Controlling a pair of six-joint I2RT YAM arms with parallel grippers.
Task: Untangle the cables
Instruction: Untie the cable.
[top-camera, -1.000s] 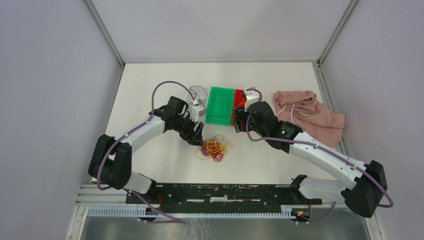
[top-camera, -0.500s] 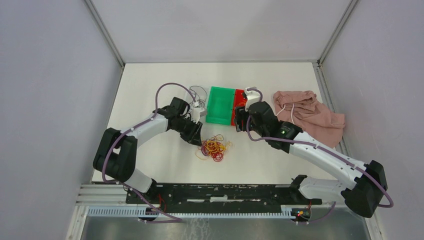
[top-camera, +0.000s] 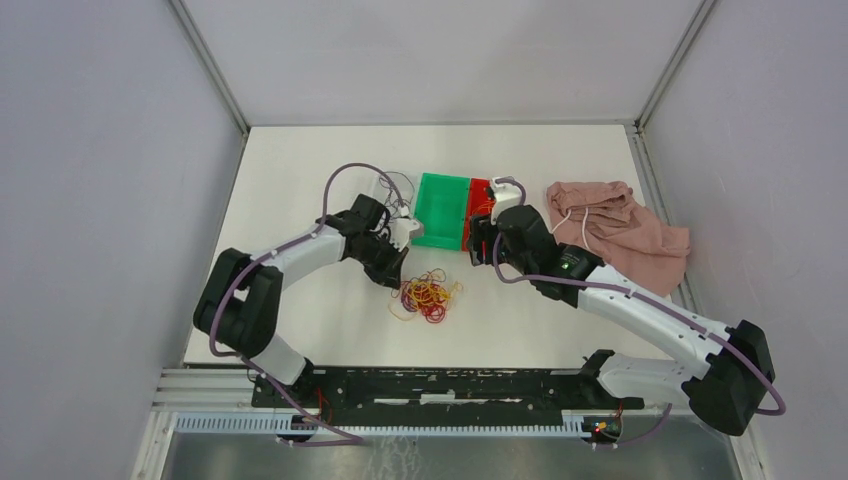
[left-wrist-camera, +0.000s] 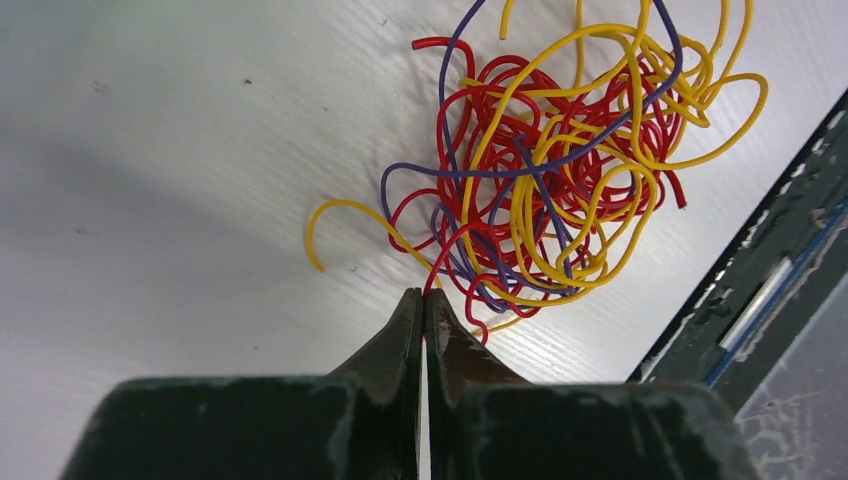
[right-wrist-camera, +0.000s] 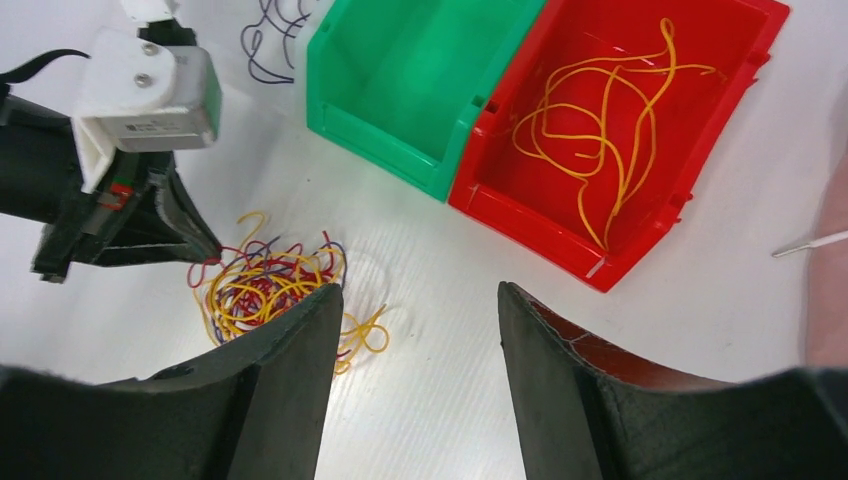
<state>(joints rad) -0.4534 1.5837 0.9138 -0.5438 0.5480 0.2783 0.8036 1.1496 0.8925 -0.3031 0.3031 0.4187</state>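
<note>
A tangle of yellow, red and purple cables (top-camera: 428, 296) (left-wrist-camera: 560, 190) (right-wrist-camera: 265, 290) lies on the white table in front of the bins. My left gripper (top-camera: 397, 281) (left-wrist-camera: 423, 295) sits low at the tangle's left edge. Its jaws are shut, and a red cable (left-wrist-camera: 437, 270) runs into the pinched tips. My right gripper (top-camera: 478, 244) (right-wrist-camera: 420, 290) hangs open above the table between the tangle and the red bin, holding nothing. Several yellow cables (right-wrist-camera: 600, 130) lie in the red bin (right-wrist-camera: 540, 215). A few purple ones (top-camera: 395, 185) lie loose behind the left gripper.
A green bin (top-camera: 440, 212) (right-wrist-camera: 400, 60) stands against the red bin (top-camera: 478, 200) at mid table. A pink cloth (top-camera: 620, 225) with a white drawstring lies to the right. Grey walls enclose the table, and a black rail runs along the near edge.
My left gripper's jaws have closed at the edge of the tangle, and its arm has shifted slightly to the right. The right arm has stayed in place, open.
</note>
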